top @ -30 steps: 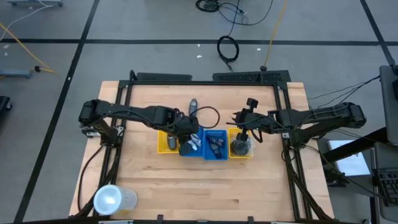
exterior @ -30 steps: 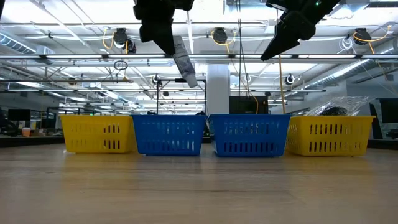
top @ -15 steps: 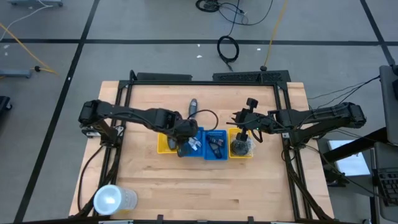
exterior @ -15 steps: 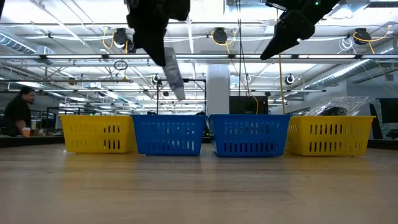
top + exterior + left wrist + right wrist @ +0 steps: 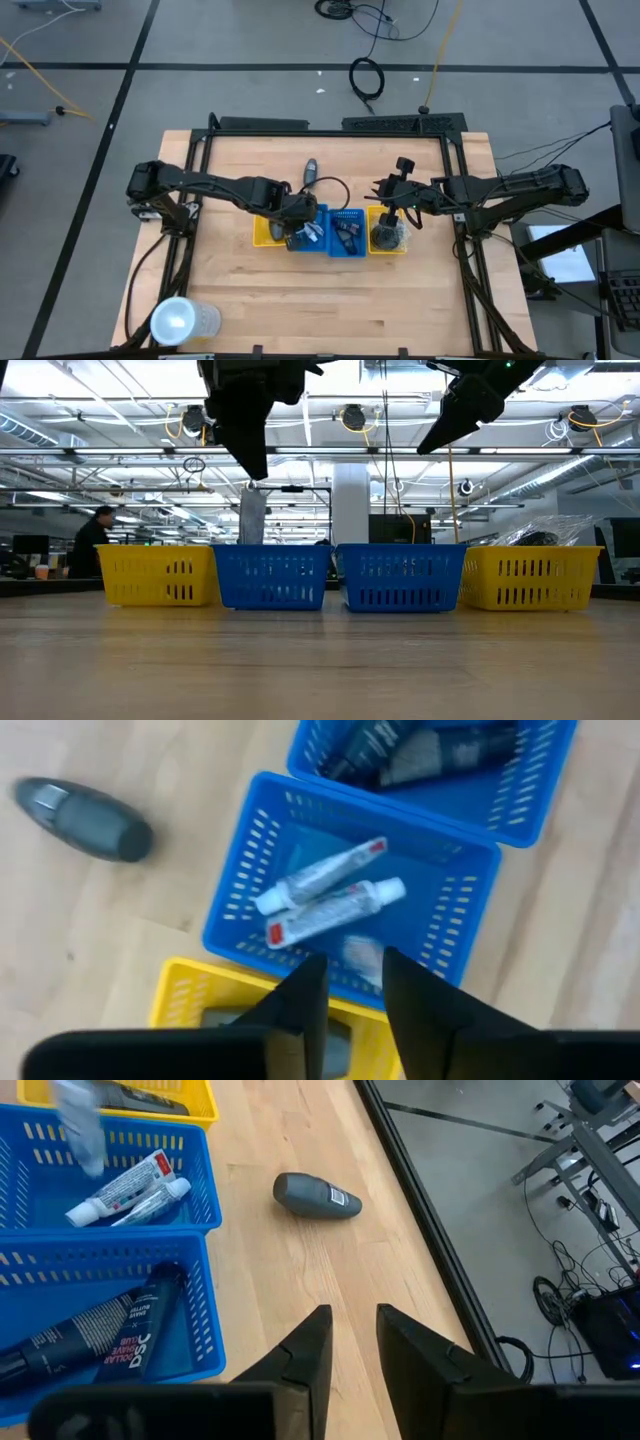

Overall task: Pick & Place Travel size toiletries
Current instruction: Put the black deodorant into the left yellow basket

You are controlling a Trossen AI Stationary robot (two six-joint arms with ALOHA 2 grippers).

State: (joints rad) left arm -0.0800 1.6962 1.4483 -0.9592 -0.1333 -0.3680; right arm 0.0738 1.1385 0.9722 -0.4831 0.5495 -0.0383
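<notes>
Left gripper: over the row of baskets, its fingers parted by a narrow gap with nothing between them; it hangs above the near wall of a blue basket.
Falling tube: in the low view a pale tube stands upright just under the left fingers, its lower end hidden behind the basket's rim; in the left wrist view it is only a blurred pale patch just ahead of the fingertips.
Toothpaste tubes: two white tubes, one with a red end, lie side by side on that basket's floor, ahead of the left fingers.
Dark tubes: they lie in the second blue basket, beside the right fingers; their larger printing can be read.
Loose grey bottle: on its side on the bare wood, well ahead of the right fingers and outside every basket.
Right gripper: raised over the right end of the row, fingers slightly apart, holding nothing.
Yellow baskets: one at each end of the row; the left one's contents are cut off by the left fingers, while the far one holds a dark round shape I cannot make out.
White tub: at the table's corner, well away from both grippers.
Person: in the room behind, partly hidden by a yellow basket.
</notes>
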